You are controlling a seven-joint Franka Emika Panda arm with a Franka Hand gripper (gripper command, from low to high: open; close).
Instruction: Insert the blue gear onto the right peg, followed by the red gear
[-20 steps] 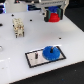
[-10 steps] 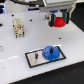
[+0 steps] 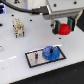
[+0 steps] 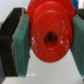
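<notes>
The blue gear [image 3: 51,52] lies flat on the right end of the grey black-bordered plate [image 3: 35,58], and it sits on the right peg. My gripper [image 3: 63,28] is shut on the red gear [image 3: 63,29] and holds it in the air above and to the exterior view's right of the plate. In the wrist view the red gear [image 4: 48,34] fills the frame between the two teal pads [image 4: 19,42], its centre hole facing the camera. The plate's other pin [image 3: 36,56] stands bare at the left end.
A white and tan block fixture [image 3: 18,27] stands on the white table [image 3: 15,50] at the exterior view's left. A blue object [image 3: 2,8] sits at the far left edge.
The gripper has carried the red gear a little down and toward the plate; the blue gear has stayed on the plate.
</notes>
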